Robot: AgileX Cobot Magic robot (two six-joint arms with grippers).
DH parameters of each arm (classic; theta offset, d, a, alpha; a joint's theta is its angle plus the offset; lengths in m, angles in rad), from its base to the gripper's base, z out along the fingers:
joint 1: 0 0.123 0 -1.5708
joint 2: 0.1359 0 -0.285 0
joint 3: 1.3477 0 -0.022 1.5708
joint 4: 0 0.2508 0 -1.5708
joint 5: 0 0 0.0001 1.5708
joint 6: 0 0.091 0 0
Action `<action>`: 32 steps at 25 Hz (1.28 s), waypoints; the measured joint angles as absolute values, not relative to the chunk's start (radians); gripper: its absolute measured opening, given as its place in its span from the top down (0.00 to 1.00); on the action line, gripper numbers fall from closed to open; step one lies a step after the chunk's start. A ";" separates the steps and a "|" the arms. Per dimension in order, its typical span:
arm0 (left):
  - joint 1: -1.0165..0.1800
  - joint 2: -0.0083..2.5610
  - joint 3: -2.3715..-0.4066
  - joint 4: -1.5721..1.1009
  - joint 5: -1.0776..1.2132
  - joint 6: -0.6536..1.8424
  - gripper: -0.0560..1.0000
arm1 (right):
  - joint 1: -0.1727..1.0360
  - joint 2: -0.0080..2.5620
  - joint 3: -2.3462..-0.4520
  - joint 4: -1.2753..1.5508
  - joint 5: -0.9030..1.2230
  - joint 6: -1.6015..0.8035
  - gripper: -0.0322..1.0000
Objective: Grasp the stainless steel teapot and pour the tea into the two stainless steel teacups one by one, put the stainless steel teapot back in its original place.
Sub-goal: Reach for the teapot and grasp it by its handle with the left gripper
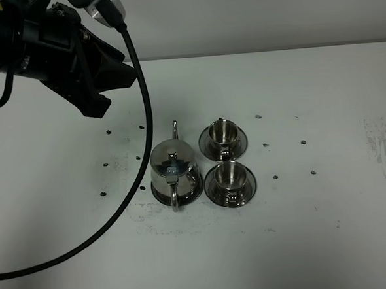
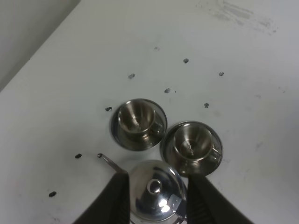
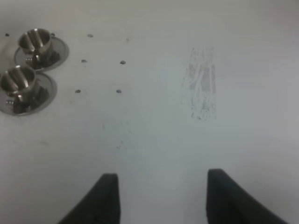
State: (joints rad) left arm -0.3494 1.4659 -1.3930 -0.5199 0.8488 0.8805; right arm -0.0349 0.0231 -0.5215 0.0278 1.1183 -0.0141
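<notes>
We judge the grasp in hand: the stainless steel teapot [image 1: 173, 166] stands below frame centre. Our left fingers [image 1: 93, 105] hang apart at upper left, right fingers [image 3: 110, 198] apart too; next we lower onto its handle [image 1: 175, 202].

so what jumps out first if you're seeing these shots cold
The shiny stainless steel teapot in the middle of the white table, with a far teacup and a near teacup just to its right. Next is the bulky black arm at the upper left of the high view, its cable looping down past the pot. The left gripper hangs open up and to the left of the pot.
</notes>
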 joint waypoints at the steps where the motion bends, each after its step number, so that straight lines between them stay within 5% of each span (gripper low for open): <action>1: -0.350 1.469 -1.393 -0.520 0.849 0.880 0.66 | -0.035 0.023 -0.521 0.028 1.118 -0.014 0.54; 11: -0.481 1.530 -1.393 -0.420 0.844 0.809 0.66 | -0.041 0.023 -0.520 0.030 1.118 -0.014 0.54; 22: -0.677 1.559 -1.393 -0.050 0.752 0.415 0.66 | -0.041 0.023 -0.520 0.032 1.116 -0.014 0.54; 32: -0.726 1.559 -1.387 0.062 0.893 0.131 0.66 | -0.041 0.023 -0.520 0.032 1.116 -0.013 0.54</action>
